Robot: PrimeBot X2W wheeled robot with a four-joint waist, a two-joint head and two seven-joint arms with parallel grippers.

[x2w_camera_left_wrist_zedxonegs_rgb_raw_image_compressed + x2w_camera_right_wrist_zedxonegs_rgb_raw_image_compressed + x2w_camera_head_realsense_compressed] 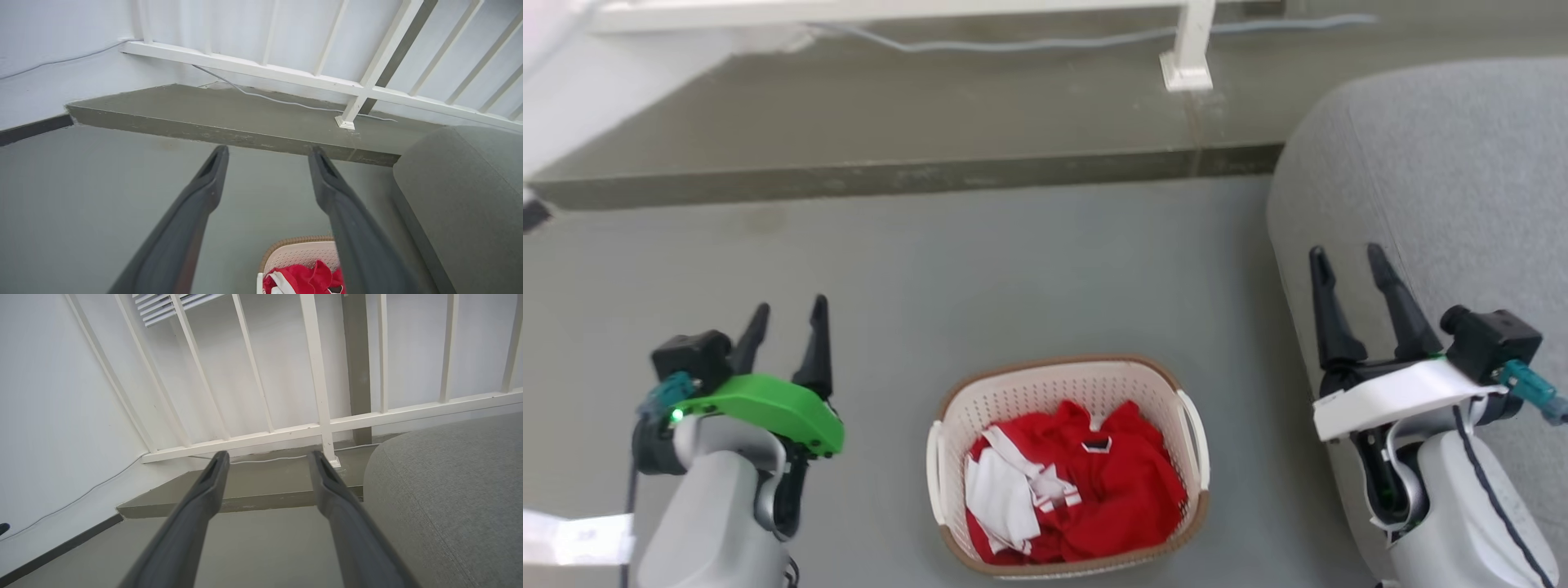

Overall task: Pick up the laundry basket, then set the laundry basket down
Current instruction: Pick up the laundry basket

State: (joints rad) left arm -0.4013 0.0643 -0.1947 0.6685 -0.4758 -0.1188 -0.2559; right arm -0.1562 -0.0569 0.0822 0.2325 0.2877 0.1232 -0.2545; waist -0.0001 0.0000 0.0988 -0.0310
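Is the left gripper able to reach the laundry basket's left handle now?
Probably yes. The left gripper is open, beside the laundry basket, and nothing stands on the floor between it and the left handle; it would likely need to lower.

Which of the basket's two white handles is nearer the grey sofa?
The right handle of the laundry basket, nearest the sofa; the left handle faces the left gripper.
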